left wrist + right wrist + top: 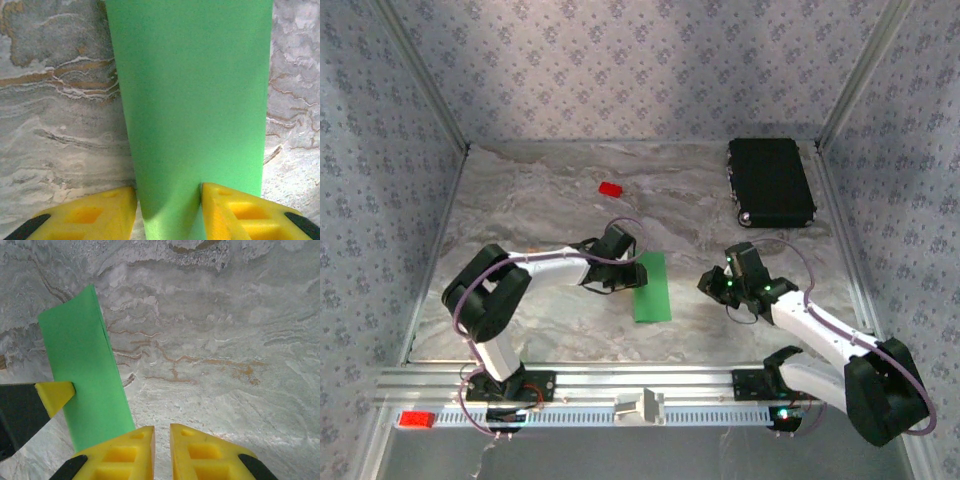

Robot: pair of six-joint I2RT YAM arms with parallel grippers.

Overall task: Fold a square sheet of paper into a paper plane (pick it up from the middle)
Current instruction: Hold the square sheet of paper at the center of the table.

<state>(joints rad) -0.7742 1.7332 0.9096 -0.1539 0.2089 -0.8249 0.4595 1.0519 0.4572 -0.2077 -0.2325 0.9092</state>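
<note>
The square sheet of paper (651,287) lies on the marble table as a narrow bright green strip, apparently folded in half. My left gripper (625,270) sits at its left edge. In the left wrist view the paper (190,100) runs up between the yellow fingers of the left gripper (169,200), which stand well apart. Its right finger rests on the sheet and its left finger is beside the edge. My right gripper (720,285) hovers to the right of the paper (82,370); this gripper (162,435) is slightly open and empty. A left fingertip (55,392) touches the paper's edge.
A small red block (610,188) lies at the back of the table, left of centre. A black rectangular case (771,180) sits at the back right. Patterned walls close in three sides. Another red piece (417,419) rests on the front rail.
</note>
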